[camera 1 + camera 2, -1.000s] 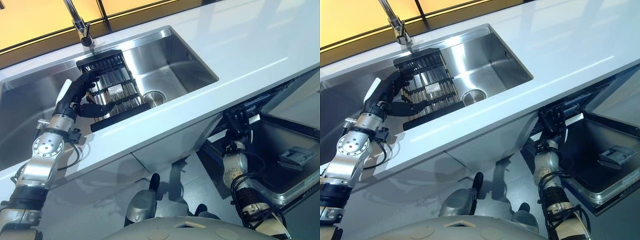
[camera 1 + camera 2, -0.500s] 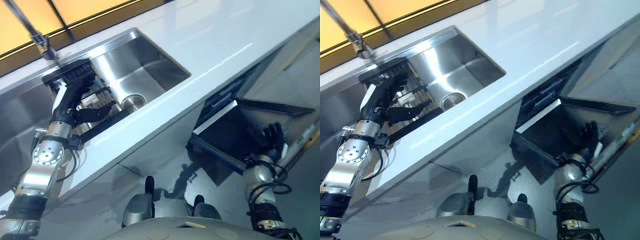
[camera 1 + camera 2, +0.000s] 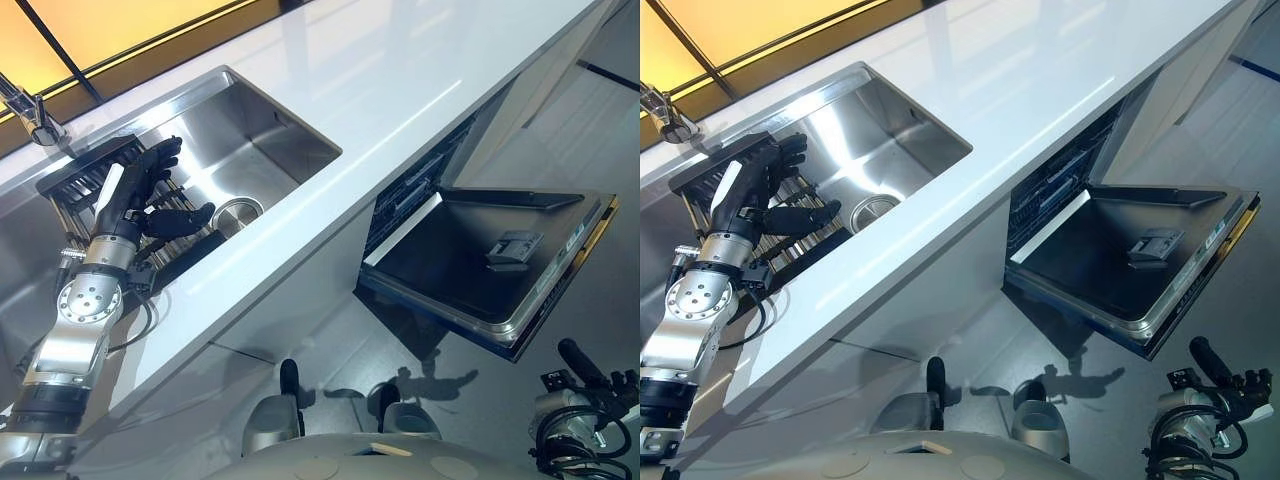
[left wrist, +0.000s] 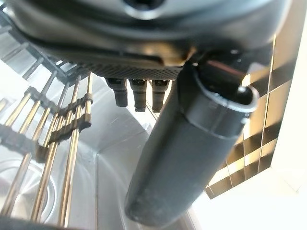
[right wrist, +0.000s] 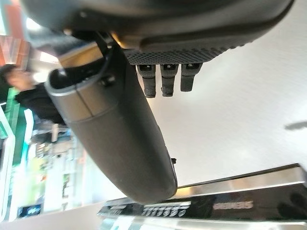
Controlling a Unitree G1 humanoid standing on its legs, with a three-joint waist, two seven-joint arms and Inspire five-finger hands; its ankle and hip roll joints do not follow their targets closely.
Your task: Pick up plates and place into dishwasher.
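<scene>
Dishwasher door (image 3: 480,262) now hangs fully open, right robot hand (image 3: 1225,380) withdrawn and relaxed beside it; left robot hand (image 3: 150,195) still spread, ungrasping, over sink rack (image 3: 85,180); plates not discernible.

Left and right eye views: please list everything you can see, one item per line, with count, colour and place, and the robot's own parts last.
Sink: one, stainless steel, set in the worktop.
Drain: one, metal, in the sink floor.
Rack: one, black frame with metal bars, across the sink's left part.
Tap: one, metal, behind the rack.
Worktop: one, white, running across the scene.
Dishwasher door: one, steel inside with a dark edge, folded down open below the worktop.
Person: one, dark clothing, in the background of the right wrist view.
Left hand: dark, open, over the rack.
Right hand: dark, low, on the near side of the open door.
</scene>
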